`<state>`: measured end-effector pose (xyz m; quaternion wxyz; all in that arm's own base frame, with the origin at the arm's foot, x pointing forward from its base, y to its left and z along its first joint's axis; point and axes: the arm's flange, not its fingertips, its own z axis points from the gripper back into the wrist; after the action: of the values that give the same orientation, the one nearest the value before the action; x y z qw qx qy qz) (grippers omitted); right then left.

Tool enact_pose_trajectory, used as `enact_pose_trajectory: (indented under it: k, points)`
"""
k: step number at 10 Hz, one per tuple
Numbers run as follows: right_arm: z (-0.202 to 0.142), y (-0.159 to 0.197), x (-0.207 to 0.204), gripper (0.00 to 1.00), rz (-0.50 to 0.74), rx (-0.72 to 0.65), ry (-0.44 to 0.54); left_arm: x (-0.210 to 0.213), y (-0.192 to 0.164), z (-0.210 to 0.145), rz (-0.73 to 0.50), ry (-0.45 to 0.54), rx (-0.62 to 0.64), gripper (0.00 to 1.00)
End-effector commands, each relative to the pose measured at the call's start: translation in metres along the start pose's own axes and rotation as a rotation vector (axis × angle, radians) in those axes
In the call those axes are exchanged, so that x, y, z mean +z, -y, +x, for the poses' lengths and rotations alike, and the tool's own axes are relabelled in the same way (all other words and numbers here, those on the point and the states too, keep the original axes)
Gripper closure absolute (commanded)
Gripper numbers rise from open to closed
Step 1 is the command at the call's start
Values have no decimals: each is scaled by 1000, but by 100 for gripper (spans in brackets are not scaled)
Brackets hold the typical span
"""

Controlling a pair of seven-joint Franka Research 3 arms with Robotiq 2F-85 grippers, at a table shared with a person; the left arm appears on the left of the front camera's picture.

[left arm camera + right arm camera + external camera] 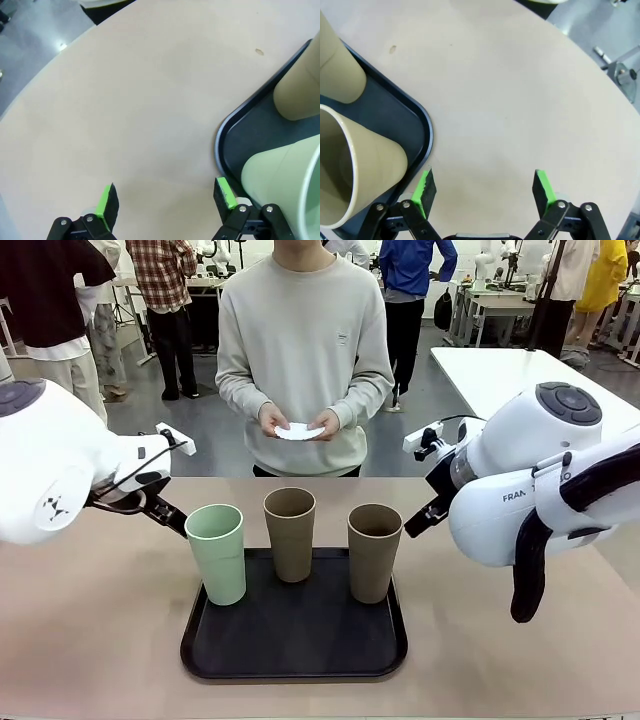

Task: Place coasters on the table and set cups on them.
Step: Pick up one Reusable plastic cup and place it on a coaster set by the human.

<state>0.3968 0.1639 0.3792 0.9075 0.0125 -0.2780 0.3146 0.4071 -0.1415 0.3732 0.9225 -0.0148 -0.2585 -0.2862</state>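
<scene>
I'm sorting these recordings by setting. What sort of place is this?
Likely a robotics lab: a white left arm and right arm flank the table, a white table stands behind, and people stand about on a grey floor.

Bright, even light is cast from overhead. Soft, faint shadows are thrown onto the large beige matte table (100, 640) just beside the black rounded-square tray (295, 655), whose rim is touched by a pale sheen. The front view is rendered sharp. In the wrist views, shapes away from the tray are stretched toward the edges by the wide-angle lens.

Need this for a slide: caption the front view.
A mint cup and two brown cups stand on a black tray as a person across the table holds white coasters.
</scene>
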Motion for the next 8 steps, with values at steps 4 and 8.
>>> enact_pose_trajectory:
  k: [4,8]
  points:
    - [-53,-19,153,0,-15,0,-145,145,-10,-49,-226,-150,-31,0]
    - [-115,-26,154,0,-230,-94,-343,185,21,-103,-18,-247,57,0]
